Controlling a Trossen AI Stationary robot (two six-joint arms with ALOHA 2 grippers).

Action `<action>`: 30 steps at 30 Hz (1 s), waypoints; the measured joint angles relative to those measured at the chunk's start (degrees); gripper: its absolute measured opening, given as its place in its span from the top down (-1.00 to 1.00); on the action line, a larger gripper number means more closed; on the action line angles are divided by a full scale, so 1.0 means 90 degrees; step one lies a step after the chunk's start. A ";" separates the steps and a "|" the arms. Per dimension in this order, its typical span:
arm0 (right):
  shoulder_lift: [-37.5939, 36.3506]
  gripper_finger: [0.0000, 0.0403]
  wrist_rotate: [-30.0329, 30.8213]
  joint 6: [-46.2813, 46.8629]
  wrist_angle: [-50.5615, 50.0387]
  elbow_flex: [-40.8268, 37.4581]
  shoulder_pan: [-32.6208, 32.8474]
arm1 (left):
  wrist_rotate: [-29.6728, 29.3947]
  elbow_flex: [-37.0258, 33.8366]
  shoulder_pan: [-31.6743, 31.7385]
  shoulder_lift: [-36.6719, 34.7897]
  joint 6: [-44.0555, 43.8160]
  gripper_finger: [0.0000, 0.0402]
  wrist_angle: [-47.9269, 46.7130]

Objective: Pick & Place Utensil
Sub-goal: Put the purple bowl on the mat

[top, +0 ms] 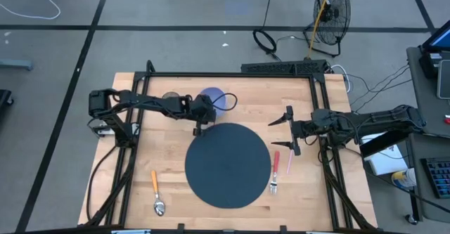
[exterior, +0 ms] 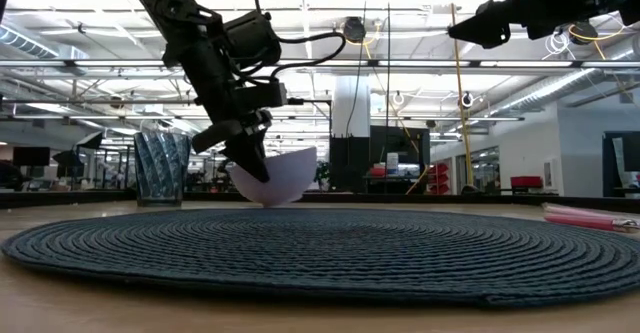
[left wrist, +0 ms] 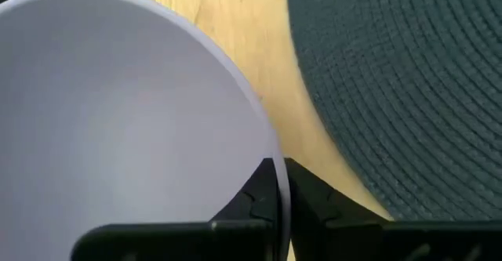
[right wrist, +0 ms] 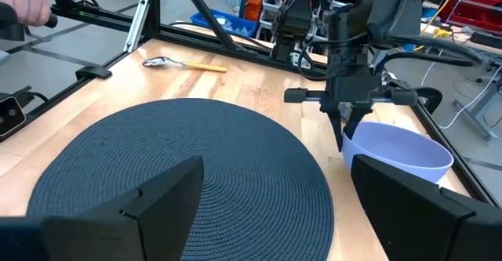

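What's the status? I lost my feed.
Left gripper shut on bowl rim, beside mat. Right gripper open, raised over the fork. Spoon and fork untouched on table. Nothing in the way.

No text, label, brand, number or sign can be read anywhere in these views of the scene.

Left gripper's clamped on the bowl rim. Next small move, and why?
Probably a short lift, then carry toward the mat. The left gripper is shut on the rim of the pale bowl, which sits on bare wood just beside the dark round mat. The right gripper hangs open above the table, clear of the path.
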 joint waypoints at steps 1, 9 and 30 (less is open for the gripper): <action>0.0000 -0.58 0.0001 0.0000 -0.0008 0.0000 0.0001 | -0.0020 0.0000 -0.0015 0.0000 0.0003 0.95 0.0001; 0.0000 -0.58 0.0001 0.0002 -0.0034 0.0000 0.0001 | -0.0069 0.0571 -0.0338 -0.0039 -0.0095 0.97 -0.0714; -0.0002 -0.58 0.0003 0.0102 -0.0323 -0.0005 -0.0001 | 0.0071 0.2081 -0.2907 -0.0046 -0.2249 0.97 -0.2552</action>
